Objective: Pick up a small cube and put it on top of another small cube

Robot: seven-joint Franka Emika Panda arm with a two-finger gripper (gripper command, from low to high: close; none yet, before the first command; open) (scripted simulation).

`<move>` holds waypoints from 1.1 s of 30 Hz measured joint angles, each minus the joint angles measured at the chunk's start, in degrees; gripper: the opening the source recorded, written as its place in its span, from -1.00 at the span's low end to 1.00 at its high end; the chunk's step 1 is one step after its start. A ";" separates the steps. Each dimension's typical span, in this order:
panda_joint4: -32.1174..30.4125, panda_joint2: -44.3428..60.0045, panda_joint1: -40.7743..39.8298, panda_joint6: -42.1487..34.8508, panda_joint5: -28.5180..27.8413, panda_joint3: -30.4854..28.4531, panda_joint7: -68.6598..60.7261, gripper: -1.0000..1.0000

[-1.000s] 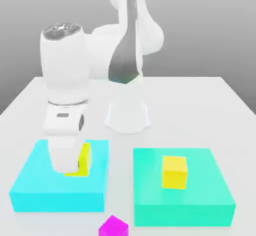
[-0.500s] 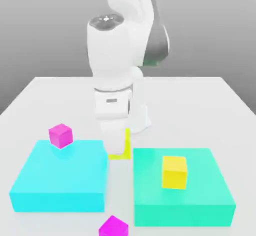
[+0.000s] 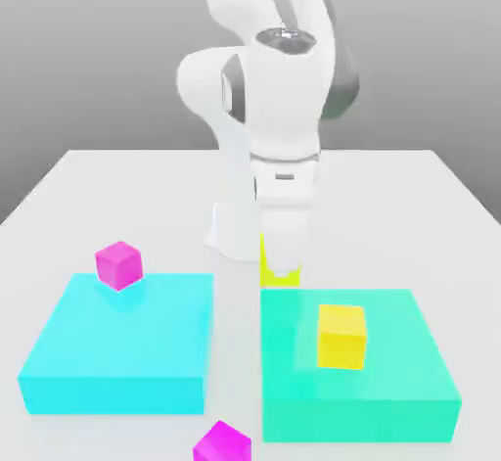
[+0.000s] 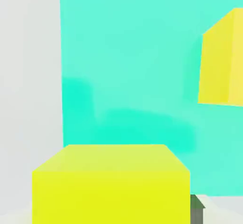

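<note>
Arm (image 3: 279,107): glossy white plastic look. Cubes, platforms (image 3: 357,371): smooth, matt. Table (image 3: 411,205): matt.

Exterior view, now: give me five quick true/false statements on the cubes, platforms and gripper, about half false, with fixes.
1. The gripper carries a yellow cube above the table, by the far edge of the green platform. True.
2. A second yellow cube sits on the green platform. True.
3. A magenta cube rests on the green platform. False: it sits at the far corner of the cyan platform.
4. The held cube is already stacked on the other yellow cube. False: the two are apart, the held one farther back and toward the exterior view's left.
5. Another magenta cube lies on the table in front of the platforms. True.
</note>
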 joint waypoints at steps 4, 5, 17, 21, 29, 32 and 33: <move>-0.46 7.26 0.69 7.72 0.57 -0.74 -0.46 1.00; -0.46 7.26 0.69 7.72 0.57 -0.74 -0.46 1.00; 0.19 -3.65 -0.61 -3.73 -0.26 0.65 0.24 1.00; 2.59 -6.35 -2.36 -8.84 -3.07 1.24 -1.51 1.00; 13.67 6.88 -3.20 -7.63 -10.49 -1.86 -15.82 1.00; 17.71 12.53 -2.80 -6.39 -9.73 -3.02 -23.86 1.00; 19.02 14.45 -2.73 -5.88 -8.96 -3.29 -26.91 1.00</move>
